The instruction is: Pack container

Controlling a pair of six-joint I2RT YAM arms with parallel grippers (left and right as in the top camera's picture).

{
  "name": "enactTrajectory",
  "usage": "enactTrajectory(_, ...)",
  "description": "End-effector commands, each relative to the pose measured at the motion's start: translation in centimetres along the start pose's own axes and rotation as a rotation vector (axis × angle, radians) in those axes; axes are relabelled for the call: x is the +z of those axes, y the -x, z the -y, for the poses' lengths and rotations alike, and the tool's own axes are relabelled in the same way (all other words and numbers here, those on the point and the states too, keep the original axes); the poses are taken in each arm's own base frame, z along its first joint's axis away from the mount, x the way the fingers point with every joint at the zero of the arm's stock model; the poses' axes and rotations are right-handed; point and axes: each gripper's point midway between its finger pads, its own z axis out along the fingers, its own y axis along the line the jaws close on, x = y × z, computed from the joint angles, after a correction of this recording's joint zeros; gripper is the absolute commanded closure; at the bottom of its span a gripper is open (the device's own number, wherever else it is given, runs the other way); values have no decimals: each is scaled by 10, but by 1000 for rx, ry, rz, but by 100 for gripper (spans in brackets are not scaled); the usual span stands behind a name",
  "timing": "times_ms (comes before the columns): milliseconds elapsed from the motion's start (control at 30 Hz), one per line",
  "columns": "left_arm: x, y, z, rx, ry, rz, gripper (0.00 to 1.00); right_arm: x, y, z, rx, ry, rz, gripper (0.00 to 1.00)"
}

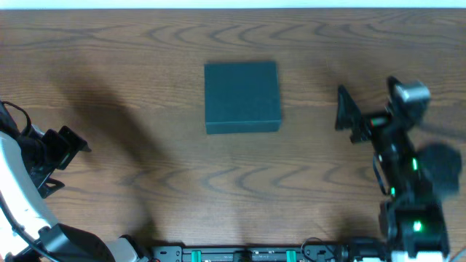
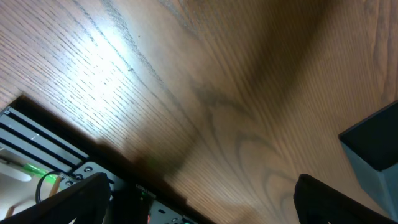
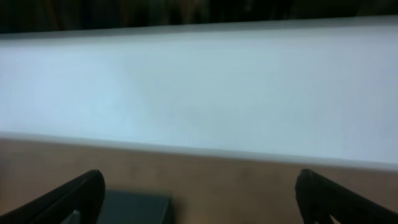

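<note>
The container (image 1: 242, 97) is a dark teal square box lying shut, lid down, at the middle of the wooden table. My left gripper (image 1: 71, 154) is open and empty near the left edge, far from the box. In the left wrist view its fingers (image 2: 199, 190) frame bare wood, with a corner of the box (image 2: 373, 149) at the right. My right gripper (image 1: 344, 116) is open and empty to the right of the box, a short gap away. In the right wrist view its fingers (image 3: 199, 190) are spread, and the box's edge (image 3: 134, 208) shows low on the left.
The table's front edge with a black rail of electronics (image 1: 240, 255) runs along the bottom and also shows in the left wrist view (image 2: 56, 168). A pale wall or strip (image 3: 199, 93) stands beyond the far edge. No snack packets are in view.
</note>
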Motion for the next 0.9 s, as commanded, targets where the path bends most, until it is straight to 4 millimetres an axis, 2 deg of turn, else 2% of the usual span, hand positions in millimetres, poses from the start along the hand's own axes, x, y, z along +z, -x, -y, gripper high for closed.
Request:
enactTrajectory(0, -4, 2, 0, -1, 0, 13, 5, -21, -2, 7, -38, -24, 98, 1)
enactTrajectory(100, -4, 2, 0, -1, 0, 13, 5, -41, -2, 12, -68, -56, 198, 1)
enactTrajectory(200, -4, 2, 0, -1, 0, 13, 5, -58, -11, 12, -82, -72, 245, 1)
enactTrajectory(300, -4, 2, -1, -1, 1, 13, 5, -67, -20, 11, -87, -75, 272, 1)
enactTrajectory(433, -4, 2, 0, -1, 0, 13, 5, -78, -34, 31, 115, -165, 328, 1)
enactTrajectory(567, -4, 2, 0, -1, 0, 13, 5, -77, -53, 30, 123, -154, 316, 1)
enactTrajectory(767, -4, 2, 0, -1, 0, 13, 5, -62, -102, 21, 143, -102, 213, 1)
enactTrajectory(867, -4, 2, -1, -1, 1, 14, 5, -59, -119, 23, 87, -117, 168, 1)
